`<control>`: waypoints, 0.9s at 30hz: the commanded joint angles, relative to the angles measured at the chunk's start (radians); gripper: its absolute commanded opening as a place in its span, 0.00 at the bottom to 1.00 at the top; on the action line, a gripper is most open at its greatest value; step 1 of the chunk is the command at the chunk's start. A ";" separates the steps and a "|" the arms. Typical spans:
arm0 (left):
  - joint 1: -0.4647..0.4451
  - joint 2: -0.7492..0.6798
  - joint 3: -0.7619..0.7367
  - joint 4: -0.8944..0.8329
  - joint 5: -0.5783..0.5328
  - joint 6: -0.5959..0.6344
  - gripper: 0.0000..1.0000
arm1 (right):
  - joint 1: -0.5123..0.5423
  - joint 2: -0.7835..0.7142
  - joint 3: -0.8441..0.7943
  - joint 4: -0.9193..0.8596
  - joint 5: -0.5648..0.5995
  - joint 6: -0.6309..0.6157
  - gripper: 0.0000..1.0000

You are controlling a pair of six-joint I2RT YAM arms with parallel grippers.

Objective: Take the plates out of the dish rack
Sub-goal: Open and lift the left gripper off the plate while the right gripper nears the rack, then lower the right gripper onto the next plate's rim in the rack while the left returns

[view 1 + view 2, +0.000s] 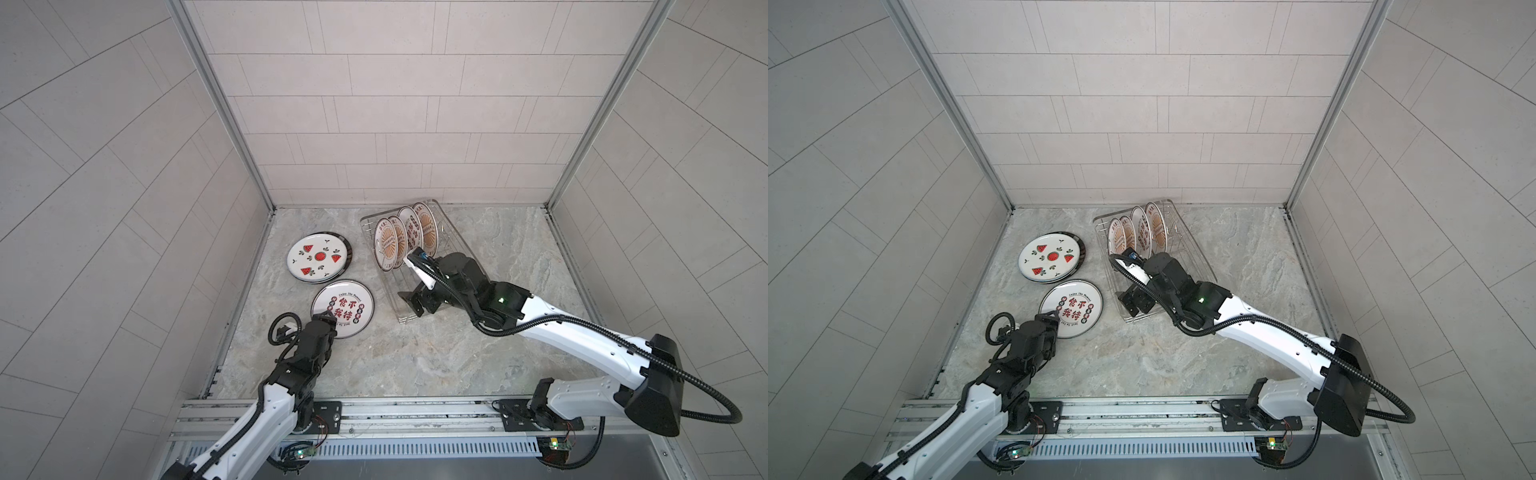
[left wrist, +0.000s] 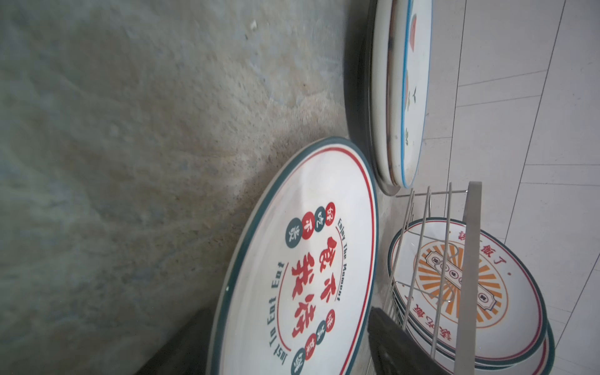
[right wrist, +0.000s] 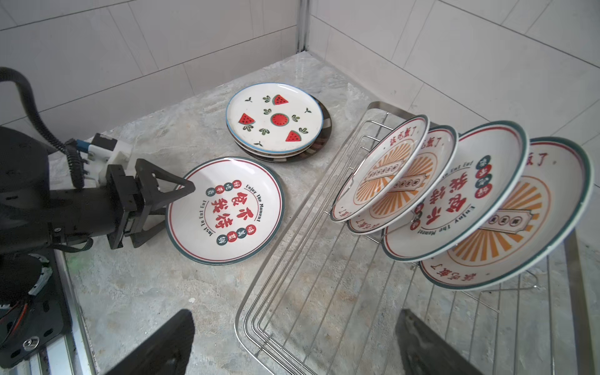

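Observation:
The silver wire dish rack (image 1: 461, 232) (image 1: 1192, 241) (image 3: 259, 292) stands at the back of the table. Several plates (image 1: 405, 239) (image 3: 399, 175) lean upright in its far end, most with orange sunbursts. A red-lettered plate (image 1: 343, 305) (image 1: 1071, 305) (image 2: 308, 259) (image 3: 227, 211) lies flat on the table left of the rack. My left gripper (image 1: 328, 318) (image 1: 1054, 316) (image 2: 285, 324) is open at that plate's near rim, one finger over the rim and one beside it. My right gripper (image 1: 411, 282) (image 3: 297, 344) hangs open over the rack's bare near end.
A stack topped by a watermelon plate (image 1: 318, 257) (image 1: 1050, 255) (image 3: 274, 118) (image 2: 406, 97) sits behind the red-lettered plate, a dark plate at its bottom. Tiled walls enclose the marble table (image 1: 415, 357) on three sides. A metal rail (image 1: 395, 411) runs along the front.

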 commanded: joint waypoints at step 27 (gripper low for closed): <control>0.015 -0.327 0.068 0.134 0.035 0.499 1.00 | -0.168 0.147 0.214 0.030 0.258 0.175 1.00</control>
